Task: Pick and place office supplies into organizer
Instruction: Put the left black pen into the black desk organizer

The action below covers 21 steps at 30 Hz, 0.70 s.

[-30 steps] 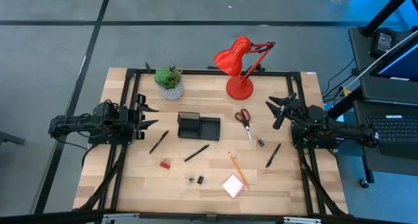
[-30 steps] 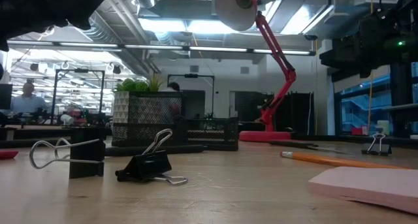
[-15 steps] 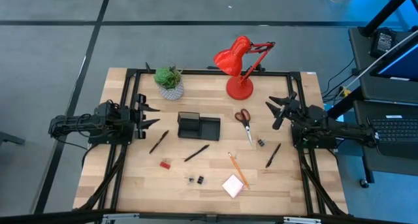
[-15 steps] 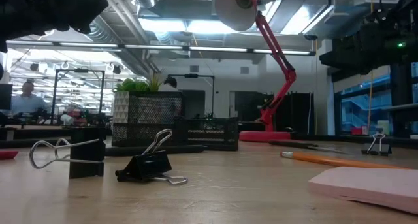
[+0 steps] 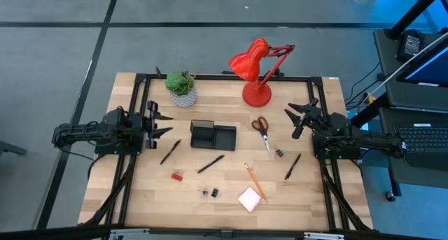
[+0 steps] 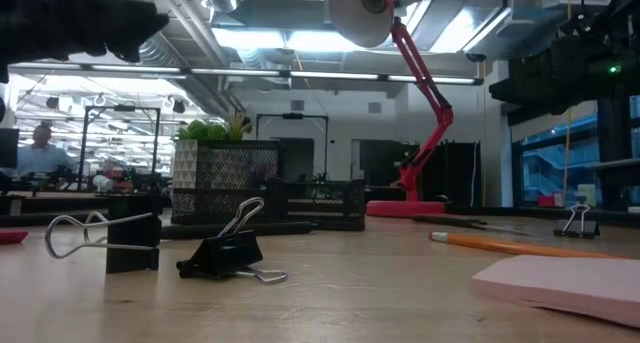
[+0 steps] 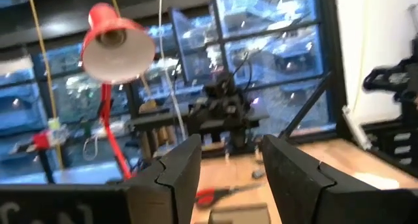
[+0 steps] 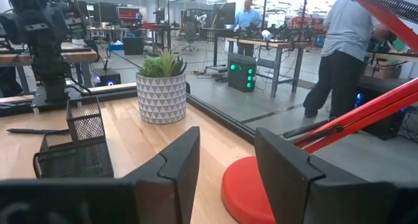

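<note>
Altogether three black pens, three clips

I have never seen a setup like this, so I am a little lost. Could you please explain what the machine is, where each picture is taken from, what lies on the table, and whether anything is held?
This is a robot with two dark arms at a wooden table. One picture looks straight down, one looks level across the tabletop, and two come from cameras on the wrists.

The left gripper and right gripper wait at opposite table edges, fingers open, holding nothing.

On the table lie a black mesh organizer tray, red-handled scissors, three black pens, an orange pencil, a small red eraser, black binder clips and a pink sticky-note pad. A red desk lamp and a potted green plant stand at the back.
</note>
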Motion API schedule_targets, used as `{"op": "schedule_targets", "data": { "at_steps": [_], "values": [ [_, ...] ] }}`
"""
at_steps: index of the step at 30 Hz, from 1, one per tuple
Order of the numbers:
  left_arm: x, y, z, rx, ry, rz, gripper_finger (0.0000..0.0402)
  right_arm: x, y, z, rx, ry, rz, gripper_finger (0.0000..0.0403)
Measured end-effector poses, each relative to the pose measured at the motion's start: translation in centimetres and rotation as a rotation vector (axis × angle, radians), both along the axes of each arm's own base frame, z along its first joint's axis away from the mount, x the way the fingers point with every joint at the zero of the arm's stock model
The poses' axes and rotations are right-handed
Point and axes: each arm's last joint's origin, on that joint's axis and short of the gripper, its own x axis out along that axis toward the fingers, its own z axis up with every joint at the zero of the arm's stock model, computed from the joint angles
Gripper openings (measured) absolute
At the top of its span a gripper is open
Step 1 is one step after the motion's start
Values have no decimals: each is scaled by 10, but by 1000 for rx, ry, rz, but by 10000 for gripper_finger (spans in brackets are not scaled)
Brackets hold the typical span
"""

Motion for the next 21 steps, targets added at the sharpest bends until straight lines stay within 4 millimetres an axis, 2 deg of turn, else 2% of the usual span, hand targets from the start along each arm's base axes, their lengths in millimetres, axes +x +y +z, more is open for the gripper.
{"op": "schedule_targets", "data": {
  "at_steps": [7, 15, 21],
  "values": [
    [3, 2, -4, -78, 45, 57, 181, 0, 0, 0, 0, 0, 0, 150],
    [16, 7, -17, -118, 243, 199, 177, 0, 0, 0, 3, -3, 1, 150],
    [28, 10, 2, -192, 431, 253, 177, 0, 0, 0, 2, -5, 1, 150]
  ]
}}
